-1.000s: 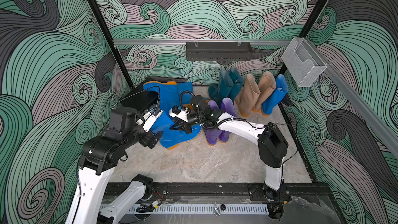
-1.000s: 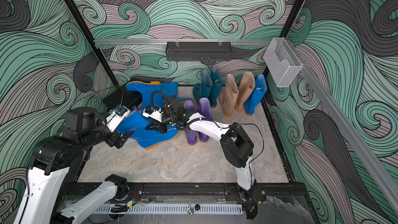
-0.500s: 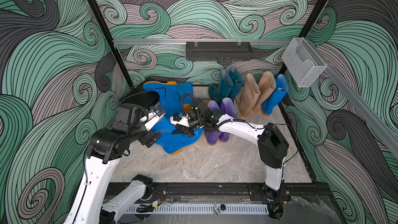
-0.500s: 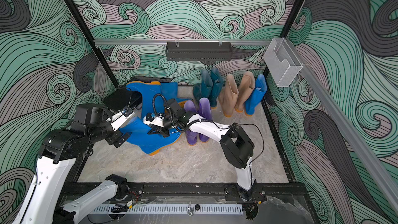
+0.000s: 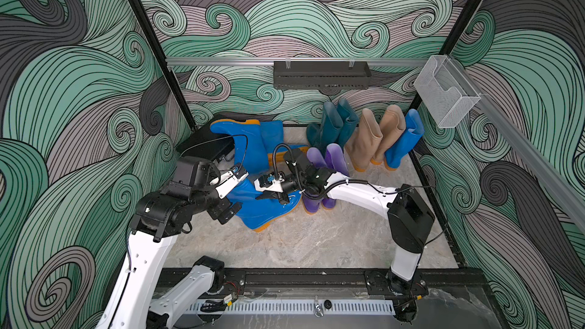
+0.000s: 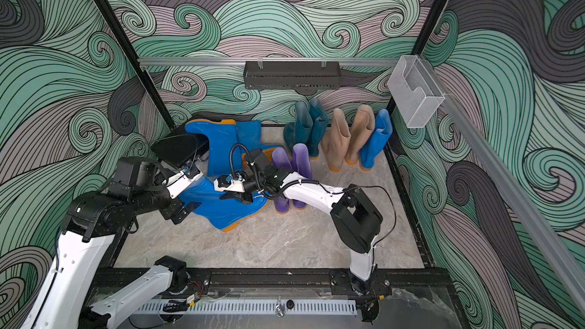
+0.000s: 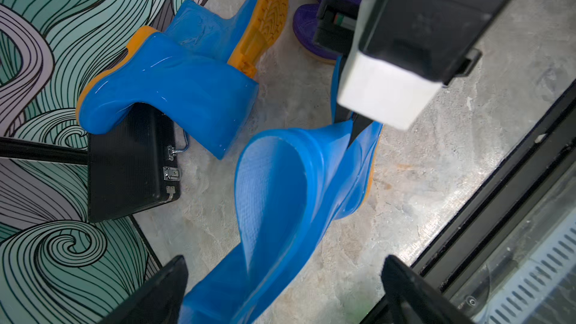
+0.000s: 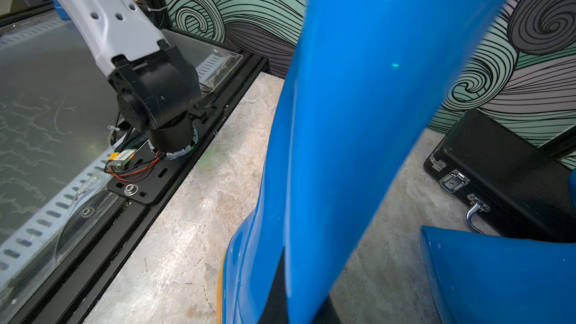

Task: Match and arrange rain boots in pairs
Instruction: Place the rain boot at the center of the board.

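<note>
The flat black case with a metal handle (image 7: 131, 166) is lying latched in the far-left corner, so you cannot see its contents. Your right gripper (image 5: 267, 197) is pinching, fully closed, the shaft of a glossy bright blue rubber boot with an orange sole (image 5: 269, 213), which is leaning on the floor left of centre. Your left gripper (image 5: 234, 197) is gaping wide astride that shaft, gripping nothing. The dark teal boots (image 5: 335, 125) and beige boots (image 5: 376, 134) are standing far right.

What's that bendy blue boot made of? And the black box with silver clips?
The blue boot looks like soft, glossy rubber or plastic: light glints on it, and its top bends. The black case looks hard with fine ribs, maybe plastic; its clasps look like shiny metal.
</note>
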`<state>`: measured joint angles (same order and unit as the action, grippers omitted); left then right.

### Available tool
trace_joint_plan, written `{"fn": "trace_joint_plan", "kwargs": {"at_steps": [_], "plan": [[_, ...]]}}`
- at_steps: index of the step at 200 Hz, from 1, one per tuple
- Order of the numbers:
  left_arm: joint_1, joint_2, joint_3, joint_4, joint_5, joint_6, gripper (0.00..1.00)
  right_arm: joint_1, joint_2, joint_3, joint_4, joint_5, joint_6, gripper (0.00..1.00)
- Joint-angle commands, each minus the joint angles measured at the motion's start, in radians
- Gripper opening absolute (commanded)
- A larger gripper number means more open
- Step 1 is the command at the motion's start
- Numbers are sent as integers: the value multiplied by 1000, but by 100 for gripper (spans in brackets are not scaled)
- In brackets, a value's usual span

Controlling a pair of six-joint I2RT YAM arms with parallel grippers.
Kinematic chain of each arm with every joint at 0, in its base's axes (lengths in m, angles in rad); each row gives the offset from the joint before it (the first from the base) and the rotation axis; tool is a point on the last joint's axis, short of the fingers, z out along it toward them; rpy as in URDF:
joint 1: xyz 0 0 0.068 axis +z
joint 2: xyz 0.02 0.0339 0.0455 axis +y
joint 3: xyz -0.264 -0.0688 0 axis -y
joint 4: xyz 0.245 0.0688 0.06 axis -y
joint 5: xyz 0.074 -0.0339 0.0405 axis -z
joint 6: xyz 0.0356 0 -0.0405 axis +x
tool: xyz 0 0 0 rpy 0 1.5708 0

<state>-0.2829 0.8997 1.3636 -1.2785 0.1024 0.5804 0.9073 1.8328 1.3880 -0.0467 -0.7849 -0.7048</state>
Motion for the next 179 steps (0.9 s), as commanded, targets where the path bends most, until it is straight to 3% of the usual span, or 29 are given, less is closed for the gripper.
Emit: {"fn": "trace_joint_plan", "kwargs": {"at_steps": [1, 34, 78, 104, 137, 144, 168, 179], "plan": [[7, 5, -9, 21, -4, -10, 99, 13, -69, -11, 69, -25, -97, 0], [9, 5, -11, 54, -26, -19, 99, 21, -85, -30, 72, -1, -137, 0], [9, 12, -62, 31, 66, -66, 92, 21, -81, -28, 123, 9, -93, 0], [9, 19, -58, 30, 140, -128, 61, 19, -68, -24, 157, 13, -47, 0], [10, 21, -58, 29, 171, -206, 9, 19, -50, -21, 251, 31, 46, 0], [9, 20, -58, 34, 171, -228, 0, 18, -41, -6, 247, 36, 66, 5], [10, 29, -36, 53, 122, -363, 0, 16, -39, 12, 252, 94, 157, 42], [9, 48, -1, 39, 108, -414, 0, 15, -56, 2, 263, 126, 192, 53]]}}
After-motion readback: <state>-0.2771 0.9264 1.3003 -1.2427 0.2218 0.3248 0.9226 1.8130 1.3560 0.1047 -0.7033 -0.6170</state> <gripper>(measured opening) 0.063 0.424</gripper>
